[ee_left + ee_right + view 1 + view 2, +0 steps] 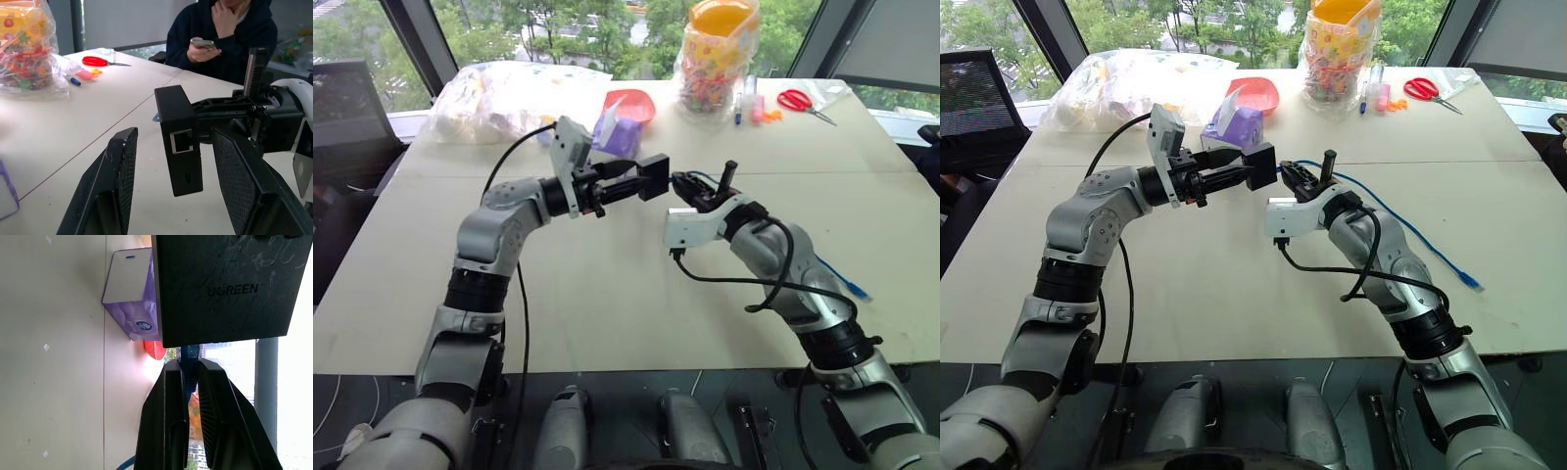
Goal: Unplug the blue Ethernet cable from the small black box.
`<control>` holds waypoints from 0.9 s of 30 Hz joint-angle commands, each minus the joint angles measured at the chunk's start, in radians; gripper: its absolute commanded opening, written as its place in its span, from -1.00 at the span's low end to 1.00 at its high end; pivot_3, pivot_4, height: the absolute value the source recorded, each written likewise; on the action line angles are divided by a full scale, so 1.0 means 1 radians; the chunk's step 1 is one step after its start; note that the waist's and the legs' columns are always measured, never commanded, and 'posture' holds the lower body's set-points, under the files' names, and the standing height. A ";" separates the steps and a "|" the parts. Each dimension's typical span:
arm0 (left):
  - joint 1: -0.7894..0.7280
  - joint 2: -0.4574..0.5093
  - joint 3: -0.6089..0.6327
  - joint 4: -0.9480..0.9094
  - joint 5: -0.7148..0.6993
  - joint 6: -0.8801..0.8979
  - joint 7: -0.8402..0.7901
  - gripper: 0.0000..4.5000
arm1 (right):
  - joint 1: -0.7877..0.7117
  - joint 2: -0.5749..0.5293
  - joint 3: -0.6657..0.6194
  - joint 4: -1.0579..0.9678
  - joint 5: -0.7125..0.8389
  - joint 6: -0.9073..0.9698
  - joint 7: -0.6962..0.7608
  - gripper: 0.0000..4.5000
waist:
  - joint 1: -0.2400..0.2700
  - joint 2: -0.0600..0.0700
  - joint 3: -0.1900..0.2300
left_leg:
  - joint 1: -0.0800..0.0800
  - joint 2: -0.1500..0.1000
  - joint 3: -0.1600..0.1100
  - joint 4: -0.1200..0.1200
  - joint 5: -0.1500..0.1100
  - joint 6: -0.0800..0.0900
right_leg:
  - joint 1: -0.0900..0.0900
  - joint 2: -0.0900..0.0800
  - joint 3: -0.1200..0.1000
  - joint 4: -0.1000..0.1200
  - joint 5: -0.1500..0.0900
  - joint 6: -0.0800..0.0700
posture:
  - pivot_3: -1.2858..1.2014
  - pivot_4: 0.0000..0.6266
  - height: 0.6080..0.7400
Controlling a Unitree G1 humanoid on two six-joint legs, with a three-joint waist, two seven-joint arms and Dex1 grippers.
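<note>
The small black box [655, 176] hangs in the air above the table's middle. One empty port on it faces the left wrist camera [183, 141]. My left gripper [636, 179] is open, its fingers [117, 166] standing either side of the box with a gap on each side. Opposite it, my right gripper [190, 363] is shut on the plug of the blue Ethernet cable [190, 355], which enters the box's edge [225, 284]. From there the cable [1400, 220] trails over the table towards its right edge, ending in a loose plug [1471, 284].
A purple tissue box [619, 132], a red bowl [631, 103], a bag of sweets [717, 54], red scissors [803, 101] and a clear plastic bag [499, 98] stand at the table's far side. A person [230, 34] in a dark hoodie sits at the right edge.
</note>
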 commanded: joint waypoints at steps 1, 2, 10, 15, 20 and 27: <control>-0.012 -0.016 0.017 -0.018 -0.011 -0.006 0.011 0.09 | -0.012 -0.008 -0.015 -0.058 0.003 0.002 -0.003 -1.00 | 0.000 0.000 0.000 | 0.000 0.000 0.000 0.000 0.000 0.000 | 0.000 0.000 0.000 0.000 0.000 0.000 | 0.03 -0.52 0.92; -0.012 -0.020 0.017 -0.019 -0.014 0.001 0.013 0.09 | -0.012 -0.008 -0.016 -0.060 0.003 0.002 -0.003 -1.00 | 0.000 0.000 0.000 | 0.000 0.000 0.000 0.000 0.000 0.000 | 0.000 0.000 0.000 0.000 0.000 0.000 | 0.03 -0.52 0.92; 0.008 -0.042 -0.017 -0.023 -0.007 0.032 -0.008 0.09 | -0.021 -0.001 -0.015 -0.075 -0.001 0.009 -0.004 -1.00 | 0.000 0.000 0.000 | 0.000 0.000 0.000 0.000 0.000 0.000 | 0.000 0.000 0.000 0.000 0.000 0.000 | 0.03 -0.52 0.92; 0.005 -0.049 -0.011 -0.005 -0.001 0.025 0.000 0.09 | -0.027 0.001 -0.010 -0.086 -0.002 0.014 0.002 -1.00 | 0.000 0.000 0.000 | 0.000 0.000 0.000 0.000 0.000 0.000 | 0.000 0.000 0.000 0.000 0.000 0.000 | 0.03 -0.52 0.92; 0.007 -0.056 -0.008 0.013 0.006 0.006 0.007 -0.02 | -0.022 0.001 -0.010 -0.103 0.001 0.015 0.010 -1.00 | 0.000 0.000 0.000 | 0.000 0.000 0.000 0.000 0.000 0.000 | 0.000 0.000 0.000 0.000 0.000 0.000 | 0.03 -0.52 0.92; 0.003 -0.082 -0.010 0.051 0.020 -0.025 0.016 -0.78 | -0.018 0.006 -0.004 -0.118 0.002 0.021 0.017 -1.00 | 0.001 0.000 0.000 | 0.000 0.000 0.000 0.000 0.000 0.000 | 0.000 0.000 0.000 0.000 0.000 0.000 | 0.03 -0.52 0.92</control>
